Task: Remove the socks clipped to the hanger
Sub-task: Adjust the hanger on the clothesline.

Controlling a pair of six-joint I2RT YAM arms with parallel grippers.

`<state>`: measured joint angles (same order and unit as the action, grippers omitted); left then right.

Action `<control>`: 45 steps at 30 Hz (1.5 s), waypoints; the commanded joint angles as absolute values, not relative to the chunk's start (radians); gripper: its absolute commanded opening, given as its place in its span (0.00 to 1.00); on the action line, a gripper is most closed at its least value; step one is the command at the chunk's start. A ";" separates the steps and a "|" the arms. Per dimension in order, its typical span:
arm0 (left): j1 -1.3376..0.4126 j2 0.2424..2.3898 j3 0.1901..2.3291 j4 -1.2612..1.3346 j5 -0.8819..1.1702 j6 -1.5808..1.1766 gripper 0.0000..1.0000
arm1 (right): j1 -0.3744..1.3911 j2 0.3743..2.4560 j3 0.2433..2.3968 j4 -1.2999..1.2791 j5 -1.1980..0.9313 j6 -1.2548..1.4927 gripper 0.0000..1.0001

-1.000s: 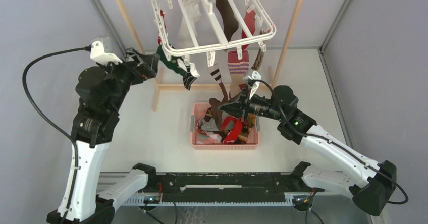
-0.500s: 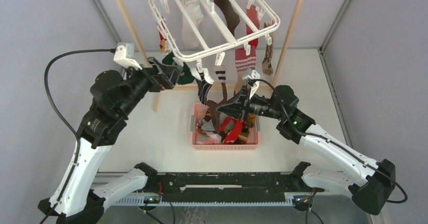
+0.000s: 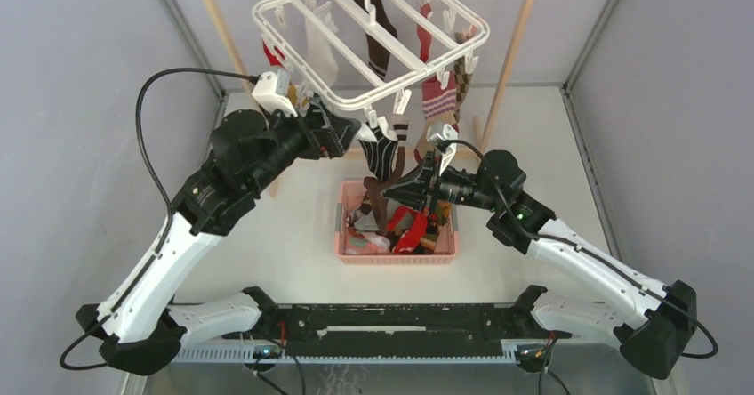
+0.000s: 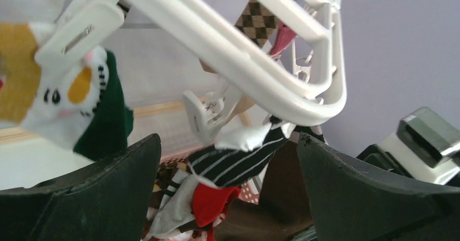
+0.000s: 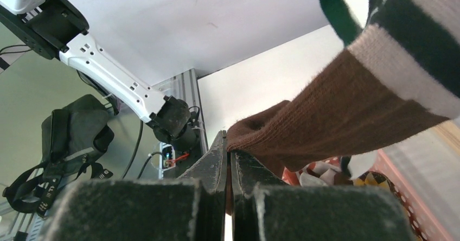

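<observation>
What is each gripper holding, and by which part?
Right gripper is shut on the brown sock, pinching the edge of its loose end. Left gripper is open, holding nothing.

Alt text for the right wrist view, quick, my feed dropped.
The right hand is shut on the edge of a brown sock that stretches up to the right. A striped sock hangs above it; a pink basket shows lower right.

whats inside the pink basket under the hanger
The pink basket holds heaped socks: a red sock on top, white and patterned ones left of it. The right gripper and the brown sock it pinches cover the back part; the floor is buried.
</observation>
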<state>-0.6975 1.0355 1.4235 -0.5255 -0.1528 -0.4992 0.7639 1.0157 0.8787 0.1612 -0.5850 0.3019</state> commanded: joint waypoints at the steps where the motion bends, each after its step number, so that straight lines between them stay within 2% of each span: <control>1: -0.741 1.067 1.529 -0.456 -0.197 -0.509 0.99 | 0.774 1.002 0.891 0.192 -0.587 0.313 0.00; 10: -0.729 1.187 1.657 -0.495 -0.347 -0.445 1.00 | 0.780 0.990 0.891 0.179 -0.582 0.307 0.00; 17: -0.683 1.167 1.635 -0.510 -0.370 -0.444 1.00 | 0.781 0.974 0.890 0.148 -0.573 0.292 0.00; 45: -0.304 1.106 1.498 -0.517 -0.170 -0.443 1.00 | 0.771 1.032 0.891 0.181 -0.574 0.245 0.00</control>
<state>-0.3542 1.1240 1.4975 -0.5488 -0.2226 -0.4622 0.7731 1.0241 0.8787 0.1253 -0.5777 0.2787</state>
